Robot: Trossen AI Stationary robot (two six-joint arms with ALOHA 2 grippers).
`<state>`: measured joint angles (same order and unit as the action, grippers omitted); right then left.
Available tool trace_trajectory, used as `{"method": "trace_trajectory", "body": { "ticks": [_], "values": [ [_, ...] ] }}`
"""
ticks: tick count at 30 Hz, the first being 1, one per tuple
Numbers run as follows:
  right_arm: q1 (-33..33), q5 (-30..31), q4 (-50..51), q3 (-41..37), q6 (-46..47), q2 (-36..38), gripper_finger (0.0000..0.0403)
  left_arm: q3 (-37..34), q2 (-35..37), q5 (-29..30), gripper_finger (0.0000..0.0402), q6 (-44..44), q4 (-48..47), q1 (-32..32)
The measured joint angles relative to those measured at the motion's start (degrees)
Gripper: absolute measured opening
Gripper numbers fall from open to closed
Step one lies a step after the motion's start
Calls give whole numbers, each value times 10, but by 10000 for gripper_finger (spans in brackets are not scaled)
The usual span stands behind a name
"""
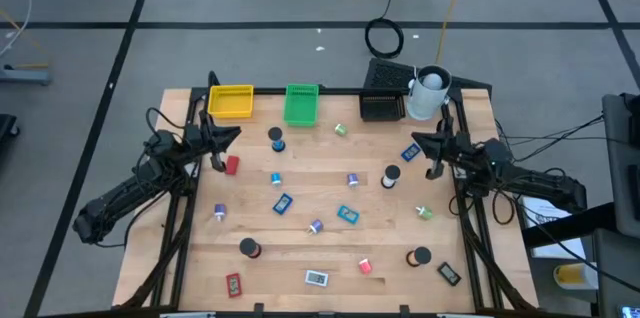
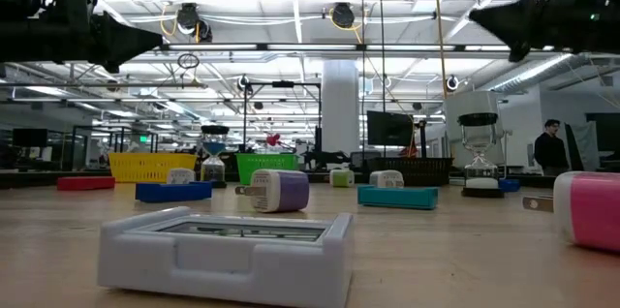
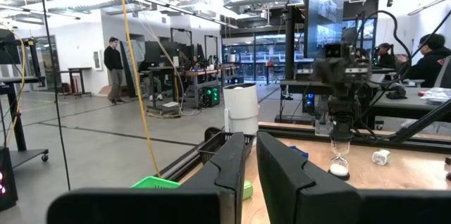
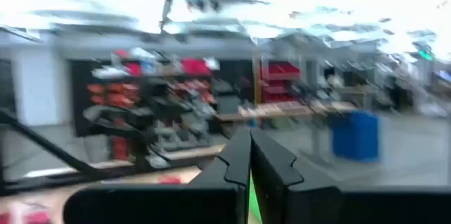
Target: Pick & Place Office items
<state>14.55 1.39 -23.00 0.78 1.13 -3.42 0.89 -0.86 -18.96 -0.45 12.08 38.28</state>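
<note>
Across the bench [image 1: 330, 258] the office items lie scattered from the middle down to the near edge: black-capped hourglasses [image 1: 249, 248], blue flat pieces [image 1: 282, 203], a red flat piece [image 1: 232, 165] close to the left edge, small purple bits [image 1: 352, 180] and a white-framed piece [image 1: 316, 278] near the front. Along the far edge stand the yellow tray [image 1: 231, 101], the green tray [image 1: 301, 104] and the black tray [image 1: 384, 91], with the white cup [image 1: 430, 95] at the far right corner. From above, nothing shows inside the yellow and green trays.

The left arm is idle; the right arm is moving. The left gripper [image 1: 225, 136] hangs over the left edge, just beyond the red flat piece, its fingers [image 3: 289, 171] drawn nearly together with a narrow slit between them and nothing held. The right gripper [image 1: 420, 140] hangs over the right edge near the cup, fingers [image 4: 236, 157] pressed together and empty.

My judgement is that the sorting has hardly begun and a pick is about to be chosen. For the left arm the red piece looks the nearest target: its fingers would have to spread, the wrist tip downward, and the gripper drop squarely over the piece. Being flat, it may be awkward to pinch off the wood.
</note>
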Motion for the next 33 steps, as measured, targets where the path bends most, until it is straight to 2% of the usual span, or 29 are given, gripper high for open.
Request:
{"method": "trace_trajectory", "body": {
  "ticks": [3,6,10,16,24,33],
  "values": [
    [0,-46,-33,0,3,-4,4,0,0,0,47,0,0,0],
    [0,-42,-35,6,2,-20,4,0,0,0,47,0,0,0],
    [0,-16,-34,26,-3,-70,4,0,0,0,47,0,0,0],
    [-1,37,-30,83,27,-193,4,0,0,0,47,0,0,0],
    [-9,134,139,237,67,-372,1,0,0,0,47,0,1,0],
    [-76,225,318,406,144,-556,1,0,0,0,47,0,1,0]
  ]
}}
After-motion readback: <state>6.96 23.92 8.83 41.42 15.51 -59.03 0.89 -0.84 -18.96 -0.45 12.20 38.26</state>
